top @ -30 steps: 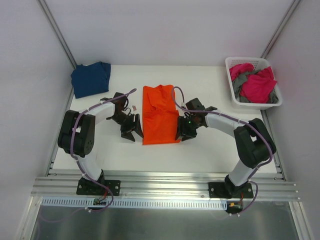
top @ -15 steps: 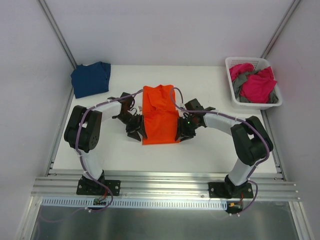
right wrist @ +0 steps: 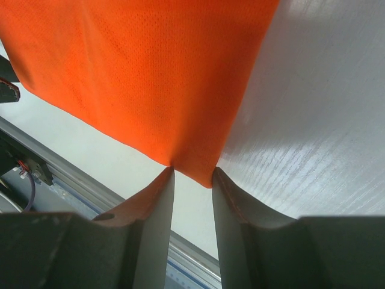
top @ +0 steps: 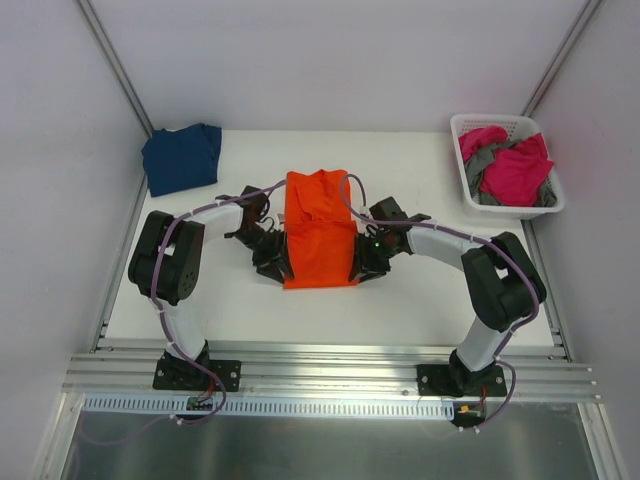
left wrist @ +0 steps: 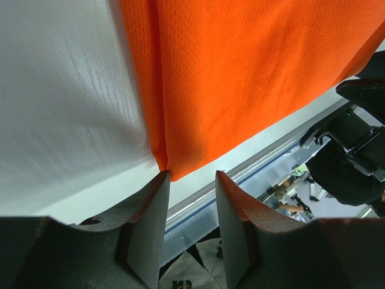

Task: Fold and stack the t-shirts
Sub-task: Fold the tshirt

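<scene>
**A:** Where is the orange t-shirt (top: pixel 320 235)?

**B:** It lies flat mid-table (top: pixel 430 295), folded into a long strip.

**A:** And the grippers?

**B:** The left gripper (left wrist: pixel 192 177) is at the shirt's near left corner and the right gripper (right wrist: pixel 193 173) at its near right corner. Both are low on the table, jaws a narrow way apart, with the corner at their tips and, at the right gripper, reaching into the gap.

**A:** Other shirts?

**B:** A navy t-shirt (top: pixel 182 157) lies far left. The pink and grey t-shirts (top: pixel 515 168) are heaped in the white basket (top: pixel 463 150), far right.

Orange t-shirt (left wrist: pixel 240 72) cropped in wrist views; grey t-shirt (top: pixel 481 160) mostly under pink t-shirt (top: pixel 515 170).
</scene>
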Motion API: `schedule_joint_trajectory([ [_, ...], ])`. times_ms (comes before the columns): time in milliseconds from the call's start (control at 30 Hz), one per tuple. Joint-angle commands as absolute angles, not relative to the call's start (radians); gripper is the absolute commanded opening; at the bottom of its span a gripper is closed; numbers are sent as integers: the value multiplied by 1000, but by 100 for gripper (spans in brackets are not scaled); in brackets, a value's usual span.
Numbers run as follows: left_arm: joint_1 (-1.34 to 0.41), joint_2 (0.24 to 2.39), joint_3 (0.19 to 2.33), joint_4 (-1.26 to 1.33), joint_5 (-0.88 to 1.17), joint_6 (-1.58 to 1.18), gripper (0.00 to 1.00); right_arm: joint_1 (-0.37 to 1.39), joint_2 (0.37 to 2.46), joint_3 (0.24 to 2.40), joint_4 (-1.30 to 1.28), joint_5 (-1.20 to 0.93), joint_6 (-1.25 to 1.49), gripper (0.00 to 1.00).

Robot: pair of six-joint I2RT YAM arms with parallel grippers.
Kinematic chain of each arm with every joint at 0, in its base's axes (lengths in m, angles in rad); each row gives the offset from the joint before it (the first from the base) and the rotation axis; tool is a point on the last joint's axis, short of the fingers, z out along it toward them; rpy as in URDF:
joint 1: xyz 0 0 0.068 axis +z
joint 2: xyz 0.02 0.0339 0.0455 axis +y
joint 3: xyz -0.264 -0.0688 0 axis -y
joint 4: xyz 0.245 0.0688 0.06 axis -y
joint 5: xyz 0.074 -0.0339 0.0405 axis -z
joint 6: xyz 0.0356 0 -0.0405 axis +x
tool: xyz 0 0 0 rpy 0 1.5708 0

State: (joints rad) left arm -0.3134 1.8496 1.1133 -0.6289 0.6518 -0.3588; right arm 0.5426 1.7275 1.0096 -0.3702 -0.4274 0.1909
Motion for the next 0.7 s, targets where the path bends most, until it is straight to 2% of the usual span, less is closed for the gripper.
schedule_joint_trajectory([
  [0, -316, 1836, 1094, -630, 680, -380, 36, 540, 1720, 1026, -350, -443, 199, 35],
  [367, -316, 1850, 1072, -620, 704, -391, 28, 543, 1707, 1008, -339, -445, 196, 32],
  [600, -313, 1859, 1062, -607, 723, -400, 11, 546, 1715, 1011, -328, -445, 196, 31],
  [633, -313, 1859, 1062, -606, 724, -400, 3, 545, 1715, 1011, -325, -445, 195, 31],
  [667, -313, 1859, 1060, -607, 721, -400, 1, 545, 1717, 1011, -324, -448, 196, 31],
])
